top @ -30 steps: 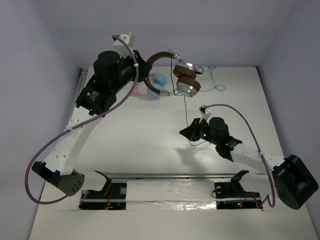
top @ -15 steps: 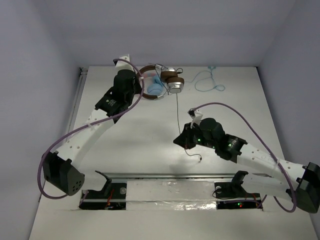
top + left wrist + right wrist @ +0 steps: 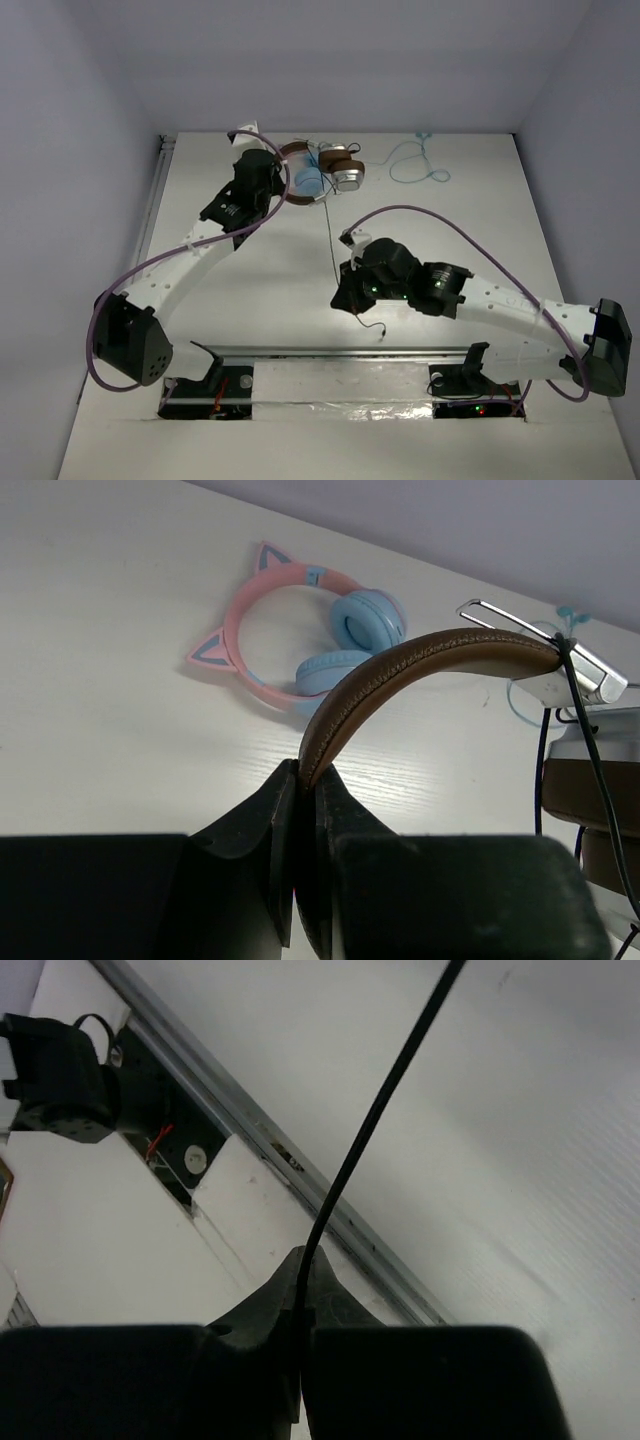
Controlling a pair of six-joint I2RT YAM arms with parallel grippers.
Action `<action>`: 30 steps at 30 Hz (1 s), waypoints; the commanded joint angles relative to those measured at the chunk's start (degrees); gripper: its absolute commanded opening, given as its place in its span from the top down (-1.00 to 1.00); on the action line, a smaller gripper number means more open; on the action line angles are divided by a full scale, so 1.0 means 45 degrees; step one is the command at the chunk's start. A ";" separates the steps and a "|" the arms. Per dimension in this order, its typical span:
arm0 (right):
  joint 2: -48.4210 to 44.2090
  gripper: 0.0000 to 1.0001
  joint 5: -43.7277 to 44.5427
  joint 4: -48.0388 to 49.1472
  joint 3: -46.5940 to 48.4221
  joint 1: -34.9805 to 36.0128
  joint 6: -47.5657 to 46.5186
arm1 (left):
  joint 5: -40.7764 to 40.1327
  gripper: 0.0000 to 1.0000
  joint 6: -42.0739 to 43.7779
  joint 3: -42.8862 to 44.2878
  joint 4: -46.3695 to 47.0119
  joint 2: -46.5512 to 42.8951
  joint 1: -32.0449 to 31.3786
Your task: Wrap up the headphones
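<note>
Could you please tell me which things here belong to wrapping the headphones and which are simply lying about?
Part of the job:
- brown headphones, headband clamped in the left tool
- black cable, pinched in the right tool

Lying about:
- pink and blue headphones
- light blue cable

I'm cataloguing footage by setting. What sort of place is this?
Probably a robotics lab test cell: a white table boxed in by plain pale walls, a left arm and right arm bolted beside a metal rail at its near edge, with brown headphones held as a prop.
</note>
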 commanded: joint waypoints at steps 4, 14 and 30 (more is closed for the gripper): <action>0.0032 1.00 0.0989 -0.2601 0.3187 0.0416 -0.1347 | -0.1172 1.00 0.0201 -0.1893 0.1316 -0.0908 -0.0217; 0.0949 1.00 0.3624 -0.5416 0.5925 0.0416 -0.3260 | -0.1543 1.00 0.0201 -0.3188 -0.1046 -0.2375 -0.1642; 0.2258 1.00 0.6127 -0.6884 0.8837 0.0416 -0.5567 | 0.1990 1.00 0.3539 -0.2621 -0.4154 -0.2415 -0.3751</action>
